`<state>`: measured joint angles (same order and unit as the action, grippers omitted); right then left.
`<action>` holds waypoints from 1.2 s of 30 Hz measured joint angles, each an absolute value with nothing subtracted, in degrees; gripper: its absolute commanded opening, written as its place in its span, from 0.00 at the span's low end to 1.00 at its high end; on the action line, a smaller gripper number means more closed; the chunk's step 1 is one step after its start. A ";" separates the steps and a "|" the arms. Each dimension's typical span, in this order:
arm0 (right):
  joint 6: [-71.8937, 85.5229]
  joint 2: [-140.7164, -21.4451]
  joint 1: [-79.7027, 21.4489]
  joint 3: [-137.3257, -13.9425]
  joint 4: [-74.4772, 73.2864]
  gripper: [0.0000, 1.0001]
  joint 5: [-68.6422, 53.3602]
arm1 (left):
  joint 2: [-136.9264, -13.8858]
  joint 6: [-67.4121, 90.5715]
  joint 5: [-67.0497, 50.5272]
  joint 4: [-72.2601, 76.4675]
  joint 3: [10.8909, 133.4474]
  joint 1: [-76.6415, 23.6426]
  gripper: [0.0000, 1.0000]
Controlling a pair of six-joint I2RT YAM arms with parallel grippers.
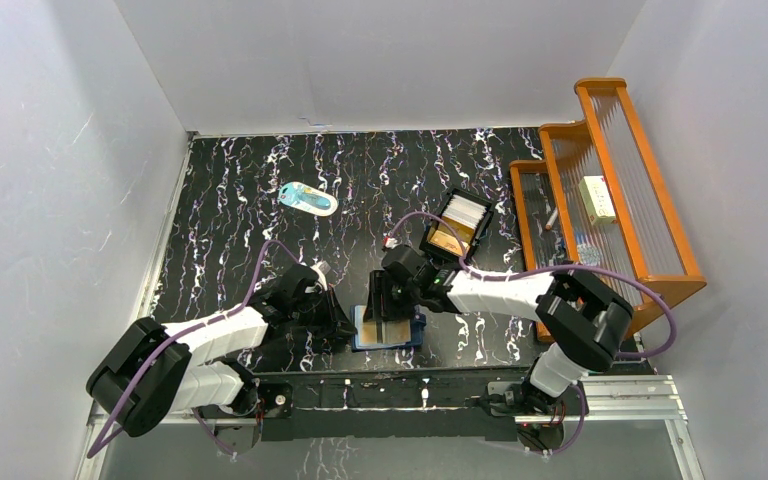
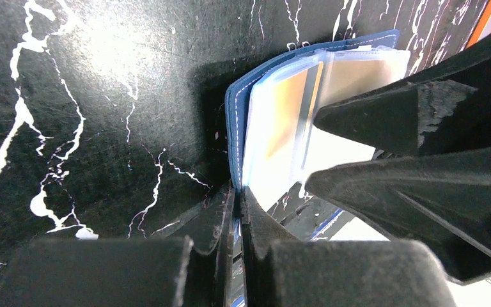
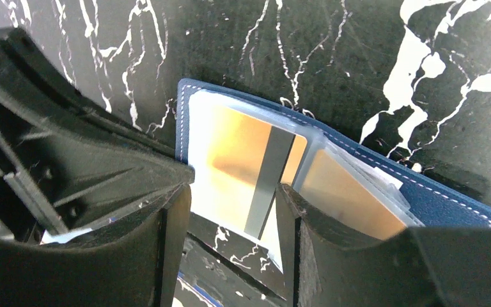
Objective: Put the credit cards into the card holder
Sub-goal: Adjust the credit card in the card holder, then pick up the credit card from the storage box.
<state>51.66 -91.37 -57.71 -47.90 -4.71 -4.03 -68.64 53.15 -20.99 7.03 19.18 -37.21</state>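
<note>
Your left gripper (image 2: 236, 192) pinched the navy-blue folding card holder (image 2: 235, 121) by its edge. Your right gripper (image 3: 231, 195) was partly open, the golden-tan striped card (image 3: 230, 150) between its jaws. Only the top view showed the black tray (image 1: 455, 226) beyond.

High rear camera looks down on the whole table (image 1: 230, 200); both wrist cameras, close in, share the card holder (image 3: 447, 199).

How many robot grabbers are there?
2. The left gripper is shut on the edge of the card holder. The right gripper is open over a golden card partly in it. Neither is hidden.
</note>
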 measured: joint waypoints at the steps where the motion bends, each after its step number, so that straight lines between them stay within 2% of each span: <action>1: 50.17 -90.98 -57.45 -47.99 -5.06 0.61 -4.25 | -68.58 53.15 -20.99 7.03 19.18 -37.21 0.00; 5: 42.24 -89.17 -55.66 -51.33 -9.63 0.62 -3.77 | -68.55 53.12 -20.99 7.01 19.18 -37.21 0.00; 8: 35.11 -88.05 -53.12 -55.88 -12.91 0.59 -1.15 | -68.53 53.10 -20.99 6.94 19.18 -37.21 0.00; 17: 6.68 -89.08 -43.18 -66.11 -17.10 0.61 12.40 | -67.81 52.99 -20.95 6.11 19.18 -37.21 0.00; 25: -12.47 -95.72 -30.37 -65.36 -14.66 0.62 16.19 | -67.70 52.90 -20.97 5.89 19.20 -37.21 0.01; 36: -28.73 -98.08 -29.61 -61.21 -7.51 0.61 18.87 | -67.31 52.47 -20.95 5.50 19.22 -37.21 0.01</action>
